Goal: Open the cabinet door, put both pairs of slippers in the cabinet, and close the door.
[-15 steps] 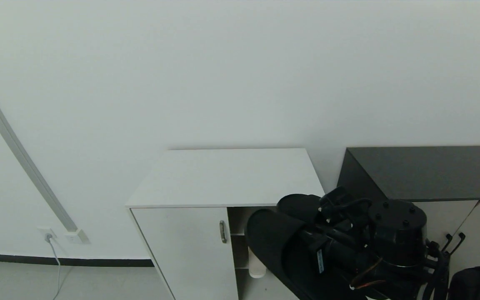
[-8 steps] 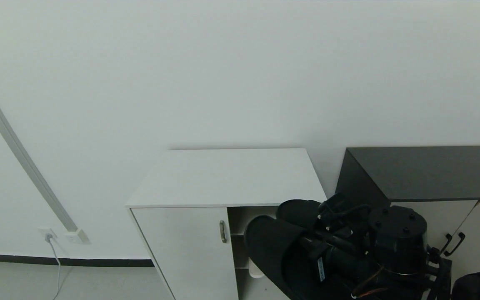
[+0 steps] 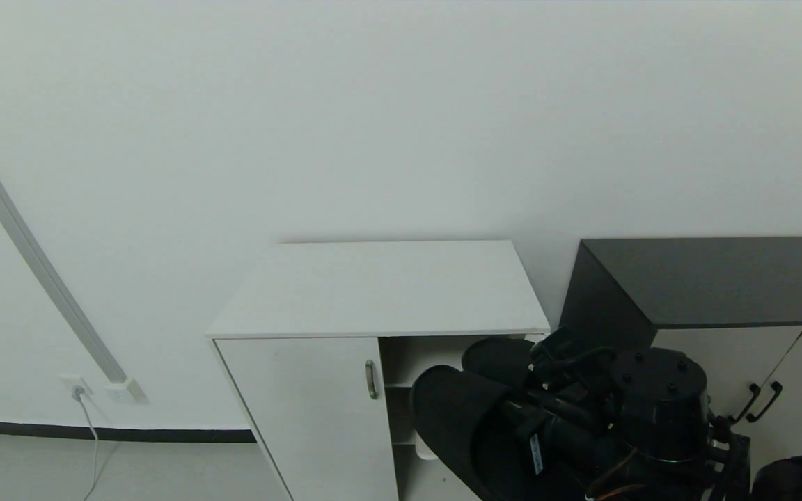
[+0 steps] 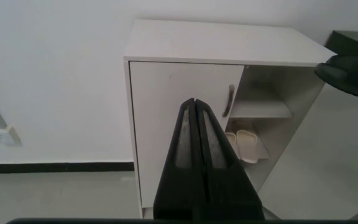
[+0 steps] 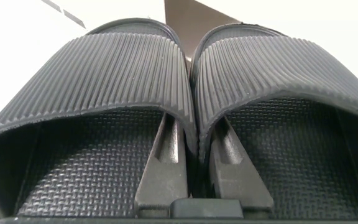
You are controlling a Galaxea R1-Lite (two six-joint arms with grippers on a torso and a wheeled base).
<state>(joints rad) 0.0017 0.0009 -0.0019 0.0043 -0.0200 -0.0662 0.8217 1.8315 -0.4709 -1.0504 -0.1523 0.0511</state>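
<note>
1. The right end effector (image 5: 194, 155) grips the black slippers (image 5: 135, 81) by their inner edges, side by side.
2. The left end effector (image 4: 194, 109) is empty, its fingers pressed together.
3. The black slippers are just before the open right half of the cabinet (image 3: 380, 285).
4. Inside, the beige slippers (image 4: 244, 140) lie on a shelf.

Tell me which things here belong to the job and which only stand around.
Job:
white cabinet
black slippers, in the right claw
beige slippers, inside the cabinet

Standing around:
dark cabinet
wall socket
cable
</note>
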